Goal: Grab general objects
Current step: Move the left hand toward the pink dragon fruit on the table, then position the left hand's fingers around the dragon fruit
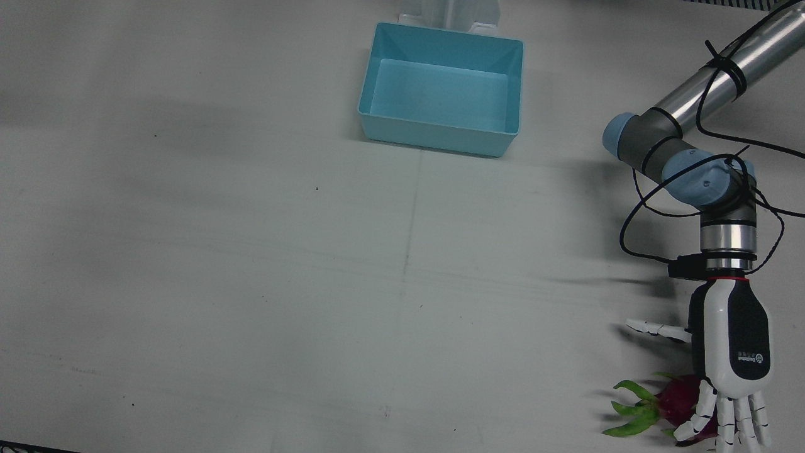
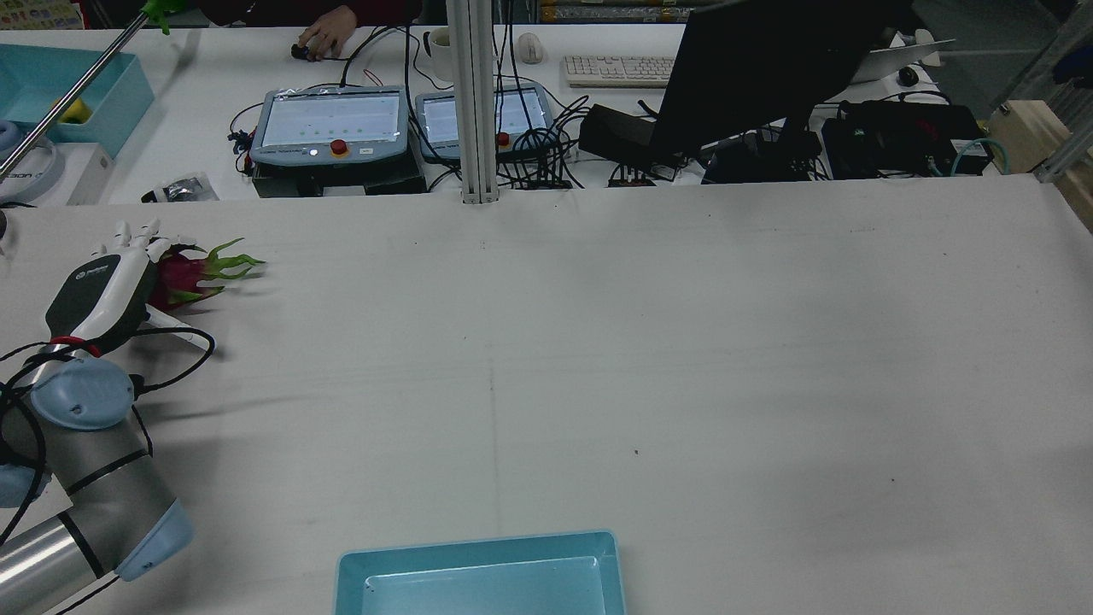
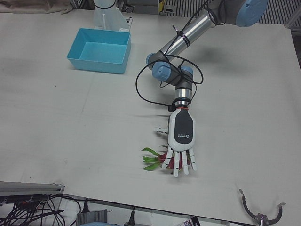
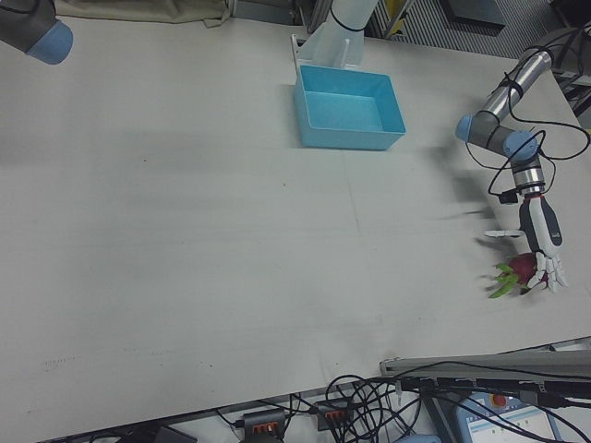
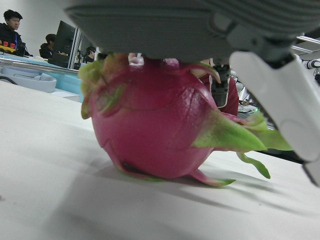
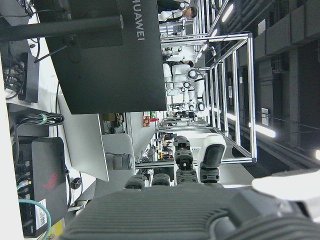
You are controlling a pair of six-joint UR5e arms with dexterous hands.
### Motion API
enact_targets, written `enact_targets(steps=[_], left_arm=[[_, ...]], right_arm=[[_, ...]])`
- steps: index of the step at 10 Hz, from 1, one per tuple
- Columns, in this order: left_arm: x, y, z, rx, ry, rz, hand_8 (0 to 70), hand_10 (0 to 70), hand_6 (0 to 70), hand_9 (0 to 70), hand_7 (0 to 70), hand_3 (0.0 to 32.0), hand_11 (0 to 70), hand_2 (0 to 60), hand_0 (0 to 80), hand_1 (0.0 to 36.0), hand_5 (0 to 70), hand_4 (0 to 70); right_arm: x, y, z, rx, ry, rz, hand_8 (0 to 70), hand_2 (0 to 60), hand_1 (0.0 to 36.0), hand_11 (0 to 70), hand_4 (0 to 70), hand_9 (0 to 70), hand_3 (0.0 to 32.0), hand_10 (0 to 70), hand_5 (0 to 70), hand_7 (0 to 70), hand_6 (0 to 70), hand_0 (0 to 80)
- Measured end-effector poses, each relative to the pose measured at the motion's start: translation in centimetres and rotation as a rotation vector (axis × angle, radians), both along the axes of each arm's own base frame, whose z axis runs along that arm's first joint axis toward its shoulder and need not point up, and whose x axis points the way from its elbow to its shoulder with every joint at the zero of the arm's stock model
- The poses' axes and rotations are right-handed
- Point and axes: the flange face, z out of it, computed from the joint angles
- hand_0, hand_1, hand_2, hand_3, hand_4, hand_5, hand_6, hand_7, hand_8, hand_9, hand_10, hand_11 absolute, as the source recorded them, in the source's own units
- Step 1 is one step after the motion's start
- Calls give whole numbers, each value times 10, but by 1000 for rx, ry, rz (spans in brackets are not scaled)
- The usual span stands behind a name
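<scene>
A magenta dragon fruit (image 1: pixel 676 402) with green scales lies on the white table near its front edge, on my left arm's side. My left hand (image 1: pixel 732 352) hovers flat over it, open, its fingers (image 1: pixel 742 421) spread across the fruit's top and the thumb stuck out sideways. The left hand view shows the dragon fruit (image 5: pixel 155 125) resting on the table just under the palm, touched by no finger I can see. The rear view has the left hand (image 2: pixel 107 286) and dragon fruit (image 2: pixel 175 275) at the far left. My right hand (image 6: pixel 190 170) appears only in its own view, holding nothing.
A light blue bin (image 1: pixel 440 135) stands empty at the robot's side of the table, far from the fruit. The table's front edge (image 3: pixel 141 206) runs close below the fruit. Monitors, cables and teach pendants (image 2: pixel 333 124) sit on the bench beyond.
</scene>
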Motion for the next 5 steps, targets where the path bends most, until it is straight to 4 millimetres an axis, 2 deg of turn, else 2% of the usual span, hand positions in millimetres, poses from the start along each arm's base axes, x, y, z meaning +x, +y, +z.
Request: enact_targets(steps=[3, 5], left_arm=[[-17, -19, -18, -23, 7, -13, 6, 38, 83, 4, 91, 0, 74, 0, 578, 196, 254, 87], [-34, -33, -25, -37, 38, -18, 15, 48, 108, 7, 108, 0, 87, 0, 594, 205, 288, 125]], right_arm=[[0, 0, -1, 2, 0, 0, 0, 0, 0, 0, 0, 0, 0, 0, 0, 0, 0, 0], [0, 0, -1, 1, 0, 0, 0, 0, 0, 0, 0, 0, 0, 0, 0, 0, 0, 0]])
